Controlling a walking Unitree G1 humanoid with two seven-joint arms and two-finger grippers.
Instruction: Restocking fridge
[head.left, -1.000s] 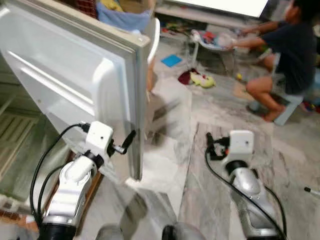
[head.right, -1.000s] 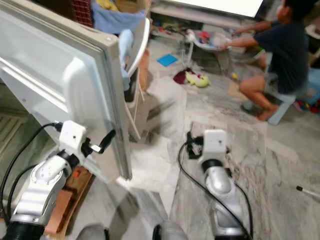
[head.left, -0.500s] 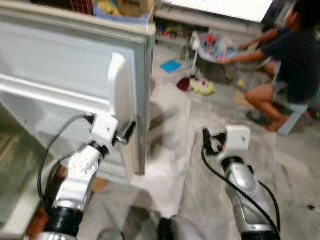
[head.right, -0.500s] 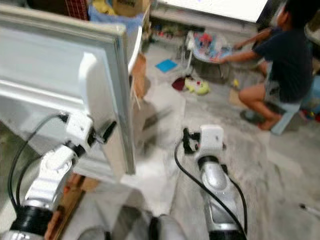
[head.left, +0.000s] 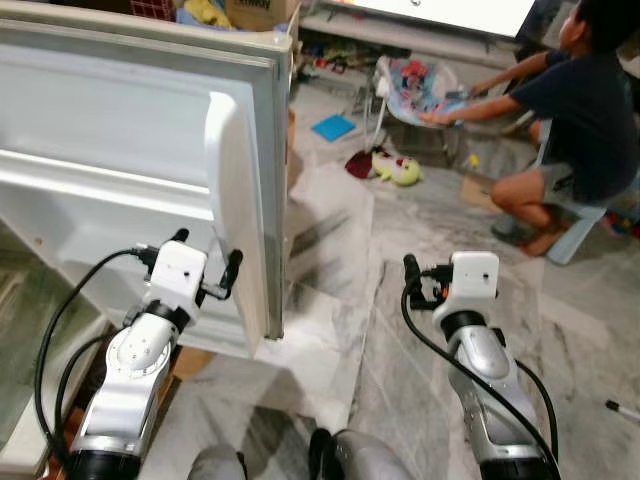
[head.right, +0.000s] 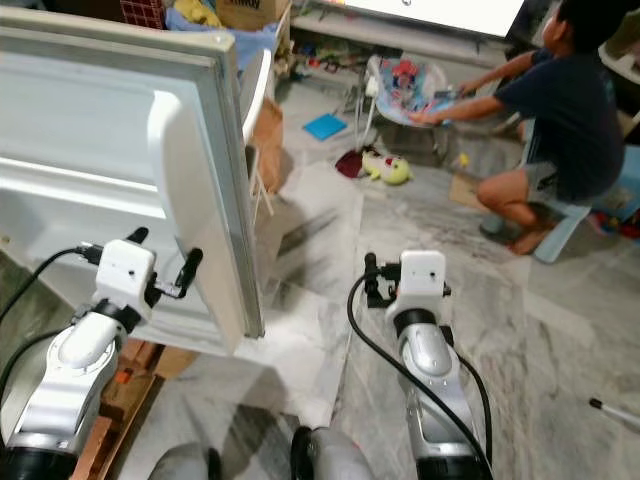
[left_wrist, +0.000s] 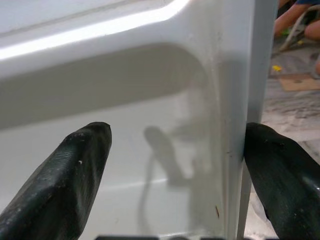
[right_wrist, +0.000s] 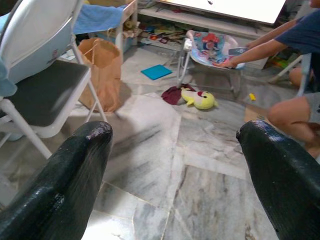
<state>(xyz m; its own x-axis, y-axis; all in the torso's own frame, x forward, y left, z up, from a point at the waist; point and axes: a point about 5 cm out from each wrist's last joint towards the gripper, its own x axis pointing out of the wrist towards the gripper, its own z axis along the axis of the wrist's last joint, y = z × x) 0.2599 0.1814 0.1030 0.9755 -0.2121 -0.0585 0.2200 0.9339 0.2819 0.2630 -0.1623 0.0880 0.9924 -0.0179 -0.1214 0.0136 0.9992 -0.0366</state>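
Straddling the fridge door (head.left: 120, 180) edge, left gripper (head.left: 205, 265) jaws released; right gripper (right_wrist: 175, 150) released above marble floor (head.left: 420, 250).

Bright, even indoor light; sharp views, soft shadows.

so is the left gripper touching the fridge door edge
Cannot tell. In the left wrist view one finger sits right against the fridge door edge, but no plain contact or gap.

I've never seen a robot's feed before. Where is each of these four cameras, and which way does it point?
Left eye, right eye: on the head, looking down at the open fridge door, marble floor, both silver arms.
Left wrist: between the open left gripper fingers, facing the door's edge.
Right wrist: between the open right gripper fingers, facing a folding chair, yellow toy.
Shared: the seated person.
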